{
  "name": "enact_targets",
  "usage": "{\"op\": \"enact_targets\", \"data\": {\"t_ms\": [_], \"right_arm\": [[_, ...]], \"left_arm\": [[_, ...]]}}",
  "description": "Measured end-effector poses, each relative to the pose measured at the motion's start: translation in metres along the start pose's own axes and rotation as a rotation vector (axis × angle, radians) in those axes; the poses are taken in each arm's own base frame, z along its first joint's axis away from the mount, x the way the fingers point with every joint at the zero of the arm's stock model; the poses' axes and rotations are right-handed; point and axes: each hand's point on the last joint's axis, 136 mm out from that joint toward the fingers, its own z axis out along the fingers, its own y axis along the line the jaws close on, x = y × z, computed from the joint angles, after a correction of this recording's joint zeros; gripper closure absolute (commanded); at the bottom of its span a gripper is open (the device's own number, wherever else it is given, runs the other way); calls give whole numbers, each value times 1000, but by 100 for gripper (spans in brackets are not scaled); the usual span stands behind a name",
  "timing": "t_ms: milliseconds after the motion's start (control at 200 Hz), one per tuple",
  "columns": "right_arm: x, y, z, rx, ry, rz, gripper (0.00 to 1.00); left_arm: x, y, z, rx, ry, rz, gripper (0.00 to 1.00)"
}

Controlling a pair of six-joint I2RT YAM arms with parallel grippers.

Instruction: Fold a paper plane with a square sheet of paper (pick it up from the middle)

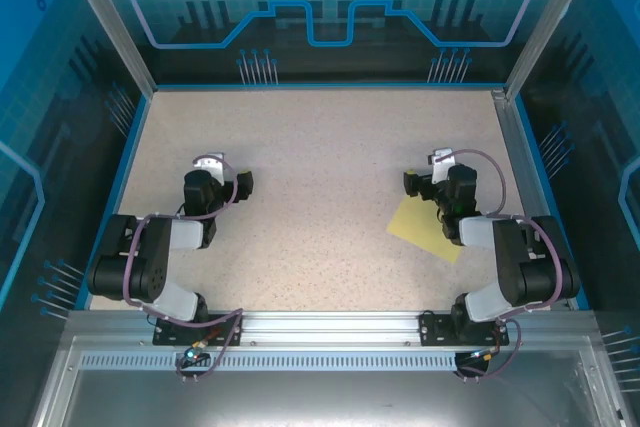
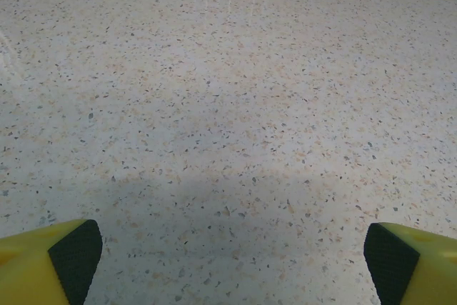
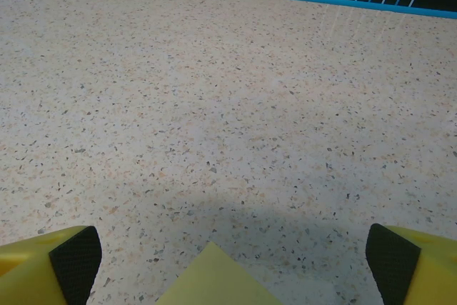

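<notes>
Lying flat on open table (image 1: pixel 320 162), paper (image 3: pixel 214 285) tucks corner under spread right tool (image 3: pixel 232 262).

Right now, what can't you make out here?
Square sheet of paper, top view: right part hidden under the right arm; creases too small to tell.
Same sheet, right wrist view: bottom edge cuts it off past one corner.
Left gripper, left wrist view: fingers cut off by the bottom corners.

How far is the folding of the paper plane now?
Done: nothing; the square sheet of paper lies flat and unfolded on the table. In hand: nothing; the left pincer and the right pincer stand open and empty. Left: the pickup and every fold.
</notes>
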Motion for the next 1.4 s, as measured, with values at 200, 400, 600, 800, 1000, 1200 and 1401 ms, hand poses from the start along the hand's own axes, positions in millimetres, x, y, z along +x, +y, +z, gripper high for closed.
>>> {"op": "enact_targets", "data": {"t_ms": [200,400,600,800,1000,1200,1401], "right_arm": [[0,0,0,0,0,0,1],[0,0,0,0,0,0,1],[0,0,0,0,0,0,1],[0,2,-1,-12,-6,-16,0],[-4,5,-12,-13,-20,-33,0],[-56,0,-40,0,-5,54,1],[-85,7,-89,-43,-12,238,1]], "left_arm": [[0,0,0,0,0,0,1],[0,0,0,0,0,0,2],[0,0,0,0,0,0,2],[1,-5,0,30,3,4,1],[-14,-10,-10,51,-22,20,2],[-40,-14,-36,56,-58,-10,2],[-73,-7,-67,-6,-61,-196,2]]}}
